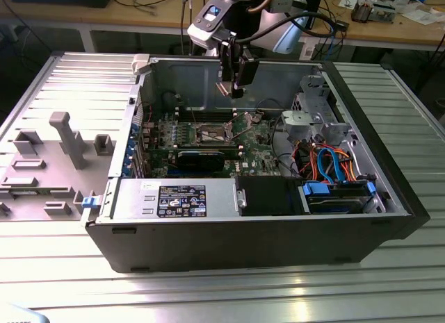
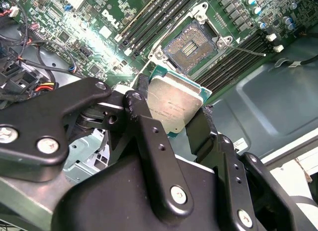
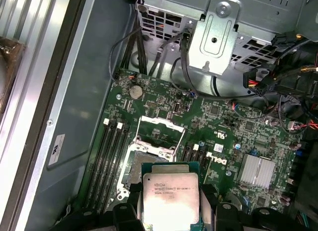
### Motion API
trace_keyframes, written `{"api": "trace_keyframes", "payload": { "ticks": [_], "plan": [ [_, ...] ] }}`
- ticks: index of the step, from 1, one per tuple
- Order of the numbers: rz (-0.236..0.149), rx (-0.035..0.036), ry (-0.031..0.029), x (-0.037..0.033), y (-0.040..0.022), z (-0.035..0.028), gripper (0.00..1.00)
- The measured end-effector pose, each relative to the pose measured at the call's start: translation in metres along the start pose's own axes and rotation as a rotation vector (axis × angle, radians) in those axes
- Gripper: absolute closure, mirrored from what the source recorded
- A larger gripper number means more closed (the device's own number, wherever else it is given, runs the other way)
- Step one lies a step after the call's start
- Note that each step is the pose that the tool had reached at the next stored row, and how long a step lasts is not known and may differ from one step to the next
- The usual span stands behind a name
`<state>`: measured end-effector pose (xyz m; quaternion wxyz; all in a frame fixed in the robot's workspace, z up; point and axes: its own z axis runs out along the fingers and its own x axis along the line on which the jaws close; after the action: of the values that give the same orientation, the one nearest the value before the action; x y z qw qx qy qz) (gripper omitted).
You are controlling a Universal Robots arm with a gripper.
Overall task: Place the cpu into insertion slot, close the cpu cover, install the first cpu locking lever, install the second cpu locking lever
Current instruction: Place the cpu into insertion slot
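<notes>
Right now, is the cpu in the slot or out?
Out. The tool grips the cpu above the board; the slot sits uncovered and empty.

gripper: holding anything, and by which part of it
The gripper holds the cpu by two opposite edges, not yet in the insertion slot.

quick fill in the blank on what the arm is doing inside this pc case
1. The black gripper is shut on the small flat silvery-grey square ____.
2. That chip hangs ____ the square dark-centred insertion slot, not seated in it.
3. The thin silvery metal cpu cover stands ____, leaving the slot exposed.
4. The circuit board ringing the slot is ____.

Missing words: cpu; above; open; green
</notes>
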<state>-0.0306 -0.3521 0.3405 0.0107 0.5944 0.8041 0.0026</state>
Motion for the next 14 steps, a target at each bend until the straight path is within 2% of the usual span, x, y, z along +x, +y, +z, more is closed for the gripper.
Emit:
{"api": "trace_keyframes", "payload": {
  "ticks": [14],
  "plan": [
    [0.017, 0.0002, -0.0003, 0.0000, 0.0000, 0.0000, 0.45]
  ]
}}
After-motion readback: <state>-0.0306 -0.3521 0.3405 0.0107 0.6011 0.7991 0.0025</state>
